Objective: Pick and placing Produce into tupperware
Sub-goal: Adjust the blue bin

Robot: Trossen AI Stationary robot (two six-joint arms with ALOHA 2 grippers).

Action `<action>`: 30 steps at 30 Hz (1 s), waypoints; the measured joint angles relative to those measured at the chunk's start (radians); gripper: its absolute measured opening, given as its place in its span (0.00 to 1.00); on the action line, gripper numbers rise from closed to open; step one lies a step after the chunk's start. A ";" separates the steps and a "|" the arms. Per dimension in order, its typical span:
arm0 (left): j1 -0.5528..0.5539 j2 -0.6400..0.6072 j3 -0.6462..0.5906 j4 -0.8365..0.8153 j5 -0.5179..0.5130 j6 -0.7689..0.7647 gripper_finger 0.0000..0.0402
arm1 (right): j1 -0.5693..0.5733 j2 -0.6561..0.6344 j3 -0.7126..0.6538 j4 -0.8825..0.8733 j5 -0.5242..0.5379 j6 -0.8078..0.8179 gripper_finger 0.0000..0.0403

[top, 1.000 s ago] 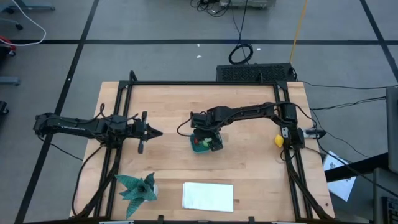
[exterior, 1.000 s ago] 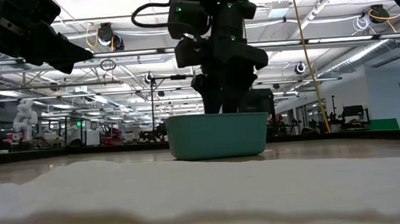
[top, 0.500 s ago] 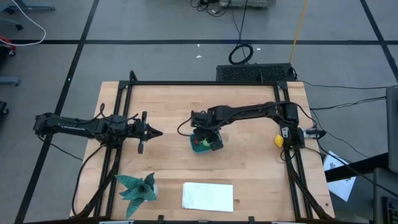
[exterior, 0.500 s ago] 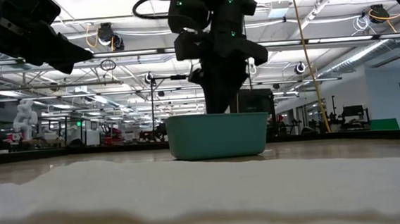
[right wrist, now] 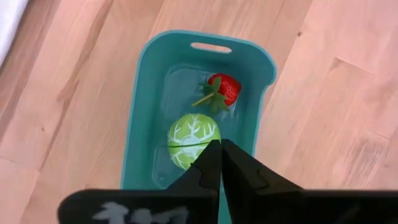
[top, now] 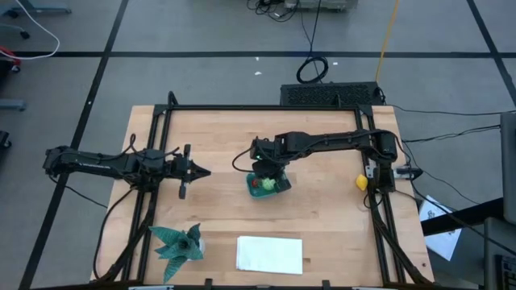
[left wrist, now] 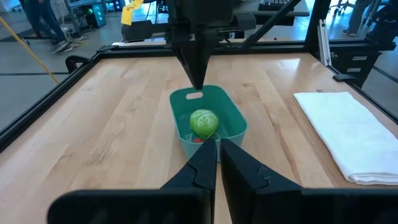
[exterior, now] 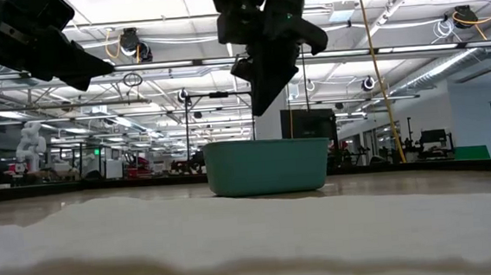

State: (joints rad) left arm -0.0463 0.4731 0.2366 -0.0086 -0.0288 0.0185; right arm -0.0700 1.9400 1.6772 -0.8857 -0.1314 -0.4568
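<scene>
**Two in the tub, yellow piece waiting**

The right hand (right wrist: 216, 163) hangs above the tub (top: 268, 184), fingers pressed together and holding nothing. Inside lie the strawberry (right wrist: 224, 88) and the ribbed green ball (right wrist: 193, 139). The yellow piece (top: 361, 182) sits by the bench's (top: 322, 234) right rail. It looks light, hard and smooth plastic, likely to slip, so pinch across its middle. The left hand (left wrist: 217, 151), closed and empty, waits at the left.

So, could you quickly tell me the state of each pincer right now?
Left pincer: closed, empty, waiting off to the tub's left.
Right pincer: closed, empty, above the teal tub.
</scene>
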 joint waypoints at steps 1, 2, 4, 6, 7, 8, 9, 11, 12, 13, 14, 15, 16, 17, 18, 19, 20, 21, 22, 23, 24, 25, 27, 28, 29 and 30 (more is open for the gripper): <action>0.000 0.000 0.000 0.000 0.000 0.000 0.06 | 0.000 0.000 0.000 -0.002 0.000 0.000 0.00; 0.000 0.000 0.000 0.000 0.000 0.000 0.06 | 0.000 0.000 0.000 -0.001 0.000 0.001 0.00; 0.000 0.000 0.000 0.000 0.000 0.000 0.06 | 0.000 0.000 0.000 -0.002 0.000 0.002 0.00; 0.000 0.000 0.000 0.000 0.000 0.000 0.06 | 0.000 0.000 0.000 -0.002 0.000 0.002 0.00; 0.000 0.000 0.000 0.000 0.000 0.000 0.06 | 0.000 0.000 0.000 -0.002 -0.001 0.004 0.00; 0.000 0.000 0.000 0.000 0.000 0.000 0.06 | 0.000 0.000 0.000 -0.002 -0.001 0.006 0.00; 0.000 0.000 0.000 0.000 0.000 0.000 0.06 | 0.000 0.000 0.000 -0.003 -0.001 0.007 0.00; 0.000 0.000 0.000 0.000 0.000 0.000 0.06 | -0.004 0.000 -0.001 -0.010 -0.001 0.002 0.00; 0.000 0.000 0.000 0.000 0.000 0.000 0.06 | -0.008 0.000 -0.002 -0.009 -0.002 -0.001 0.00; 0.000 0.000 0.000 0.000 0.000 0.000 0.06 | -0.014 0.000 -0.005 -0.003 -0.003 -0.002 0.00; 0.000 0.000 0.000 0.000 0.000 0.000 0.06 | -0.022 0.000 -0.010 0.003 -0.003 -0.002 0.00; 0.000 0.000 0.000 0.000 0.000 0.000 0.06 | -0.032 0.000 -0.016 0.010 -0.003 -0.002 0.00; 0.000 0.000 0.000 0.000 0.000 0.000 0.06 | -0.043 0.000 -0.023 0.013 -0.002 -0.002 0.00; 0.000 0.000 0.000 0.000 0.000 0.000 0.06 | -0.054 0.001 -0.030 0.015 -0.002 -0.004 0.00; 0.000 0.000 0.000 0.000 0.000 0.000 0.06 | -0.064 0.001 -0.040 0.024 -0.002 -0.006 0.00; 0.000 0.000 0.000 0.000 0.000 0.000 0.06 | -0.075 0.001 -0.051 0.038 -0.002 -0.008 0.00; 0.000 0.000 0.000 -0.002 0.000 0.000 0.06 | -0.087 0.001 -0.063 0.055 -0.002 -0.008 0.00; 0.000 0.000 0.000 -0.005 0.000 0.000 0.06 | -0.098 0.001 -0.074 0.069 -0.002 -0.008 0.00; 0.000 0.000 0.000 -0.006 0.000 0.000 0.06 | -0.109 0.002 -0.084 0.081 -0.003 -0.008 0.00; 0.000 0.000 0.000 -0.007 0.000 0.000 0.06 | -0.120 0.002 -0.094 0.093 -0.004 -0.008 0.00; 0.000 0.000 0.000 -0.009 0.000 0.000 0.06 | -0.131 0.002 -0.104 0.101 -0.011 -0.009 0.00; 0.000 0.000 0.000 -0.011 0.000 0.000 0.06 | -0.143 0.002 -0.111 0.106 -0.028 -0.013 0.00; 0.000 0.000 0.000 -0.012 0.000 0.000 0.06 | -0.167 0.002 -0.123 0.110 -0.060 -0.018 0.00; 0.000 0.000 0.000 -0.012 0.000 0.000 0.06 | -0.179 0.002 -0.126 0.112 -0.074 -0.019 0.00; 0.000 0.000 0.000 -0.012 0.000 0.000 0.06 | -0.190 0.002 -0.129 0.113 -0.083 -0.020 0.00; 0.000 0.000 0.000 -0.012 0.000 0.000 0.06 | -0.200 0.002 -0.131 0.114 -0.084 -0.022 0.00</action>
State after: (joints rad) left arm -0.0463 0.4732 0.2367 -0.0204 -0.0288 0.0181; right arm -0.2701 1.9415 1.5465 -0.7718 -0.2150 -0.4785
